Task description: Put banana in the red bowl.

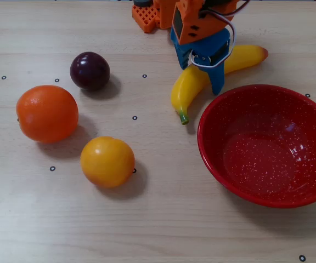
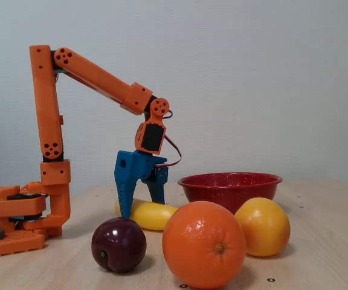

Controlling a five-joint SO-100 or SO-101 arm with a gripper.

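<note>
Banana (image 1: 188, 87) on table beside red bowl (image 1: 267, 143) rim, open hand (image 1: 202, 76) straddling it

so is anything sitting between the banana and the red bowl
Only a gripper finger is. In the overhead view the banana lies on the table right beside the red bowl's near rim, with a blue gripper finger between. The open end effector straddles the banana. The other fruits sit well off to the left.

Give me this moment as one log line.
phase: pre-grasp | gripper: open, straddling banana | banana: on table | red bowl: empty
</note>
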